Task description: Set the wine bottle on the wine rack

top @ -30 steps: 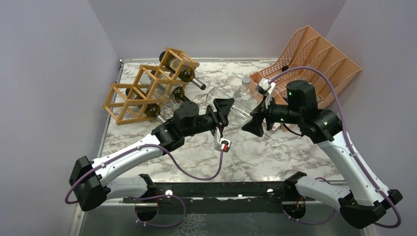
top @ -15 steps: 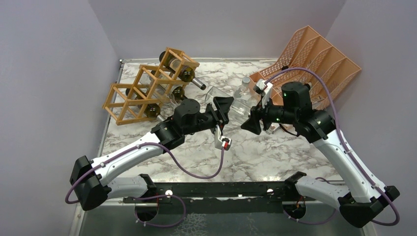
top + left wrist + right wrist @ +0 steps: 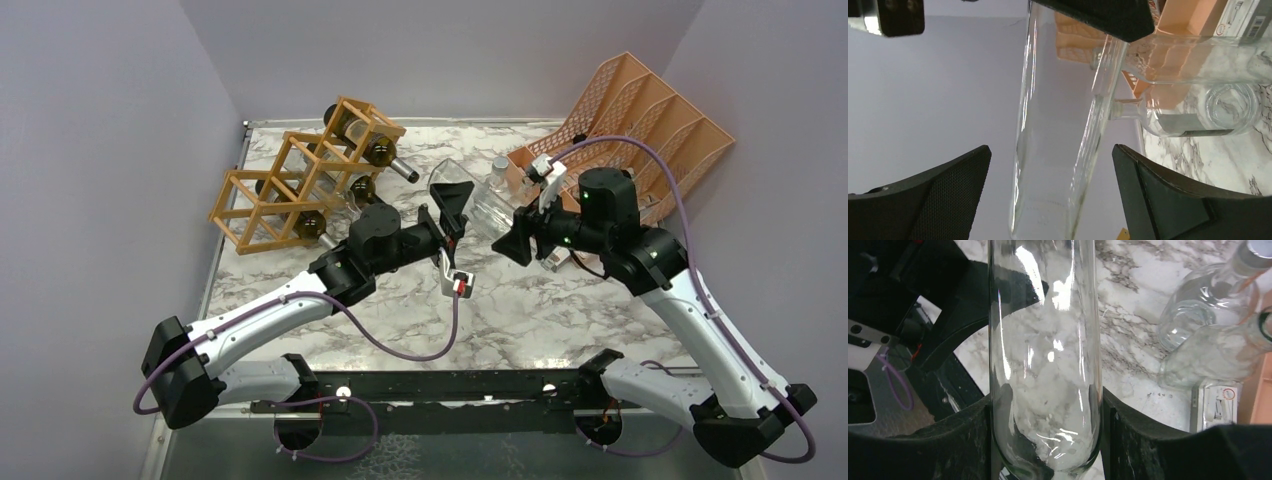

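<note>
The wine bottle point(image 3: 1045, 355), clear glass, hangs tilted in the air over the middle of the table point(image 3: 560, 320), towards its far edge, and is not yet on the wine rack point(image 3: 300, 185). My right claw point(image 3: 1045, 397) is clenched on it near one end, a finger pressed to each side.

In the last second the right arm has turned the bottle a little. The left claw point(image 3: 1050, 150) has opened, so its fingers now straddle the bottle's body. In the left wrist view there is a gap on either side of the glass, so that claw is released and grasping nothing.

I read this as a hand-over just made. The rack sits at the far left corner, on the left arm's side, with dark bottles point(image 3: 380, 152) already in some cells. Two spare clear bottles point(image 3: 497, 180) stand near the orange file organiser point(image 3: 640, 110) at the far right.
</note>
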{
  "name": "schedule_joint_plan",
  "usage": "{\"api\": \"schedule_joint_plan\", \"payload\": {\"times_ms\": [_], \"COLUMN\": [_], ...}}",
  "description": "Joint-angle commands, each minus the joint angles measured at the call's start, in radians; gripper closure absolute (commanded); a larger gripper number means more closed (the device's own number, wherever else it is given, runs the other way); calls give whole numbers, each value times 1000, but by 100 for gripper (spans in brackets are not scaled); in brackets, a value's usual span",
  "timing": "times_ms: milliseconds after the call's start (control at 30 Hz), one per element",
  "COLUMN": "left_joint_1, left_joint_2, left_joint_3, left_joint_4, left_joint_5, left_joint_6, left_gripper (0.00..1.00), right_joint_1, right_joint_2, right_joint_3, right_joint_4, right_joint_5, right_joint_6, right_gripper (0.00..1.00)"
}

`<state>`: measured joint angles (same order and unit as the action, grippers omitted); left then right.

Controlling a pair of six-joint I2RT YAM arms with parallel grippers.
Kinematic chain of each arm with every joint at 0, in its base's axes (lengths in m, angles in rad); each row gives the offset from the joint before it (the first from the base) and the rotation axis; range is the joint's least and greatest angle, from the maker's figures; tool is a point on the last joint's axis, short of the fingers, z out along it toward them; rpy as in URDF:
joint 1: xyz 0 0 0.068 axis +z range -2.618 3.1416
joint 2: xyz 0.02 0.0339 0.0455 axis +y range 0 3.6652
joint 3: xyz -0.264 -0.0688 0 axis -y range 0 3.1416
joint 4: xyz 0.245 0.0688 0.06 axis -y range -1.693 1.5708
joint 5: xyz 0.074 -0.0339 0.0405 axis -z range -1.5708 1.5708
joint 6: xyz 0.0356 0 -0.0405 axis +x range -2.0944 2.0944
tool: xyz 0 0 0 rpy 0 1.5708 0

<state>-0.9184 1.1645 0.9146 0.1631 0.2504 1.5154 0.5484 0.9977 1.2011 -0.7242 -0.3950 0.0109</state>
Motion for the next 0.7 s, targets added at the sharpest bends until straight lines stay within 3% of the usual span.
{"api": "schedule_joint_plan", "payload": {"times_ms": [0,167,267,400,533,667], "left_joint_1": [-4,-4,-4,-3,-4,-4], "left_joint_2": [-23,-54,-77,-76,-92,-149], "left_joint_3": [2,-12,22,123,206,192], "left_joint_4": [93,93,139,171,117,180], "left_joint_5": [-42,-59,-124,-408,-582,-633], "left_joint_6": [-52,-134,-382,-752,-820,-923], "left_gripper": [1,1,2,1,1,1], "right_joint_1": [-3,-2,-3,-2,-2,4], "right_joint_2": [-47,-37,-7,22,64,110], "right_joint_3": [19,31,33,11,-23,-53], "right_joint_4": [154,181,193,245,317,398], "right_joint_5": [137,208,212,162,83,31], "right_joint_6": [83,121,133,163,200,252], "right_gripper": [99,99,99,99,99,99]}}
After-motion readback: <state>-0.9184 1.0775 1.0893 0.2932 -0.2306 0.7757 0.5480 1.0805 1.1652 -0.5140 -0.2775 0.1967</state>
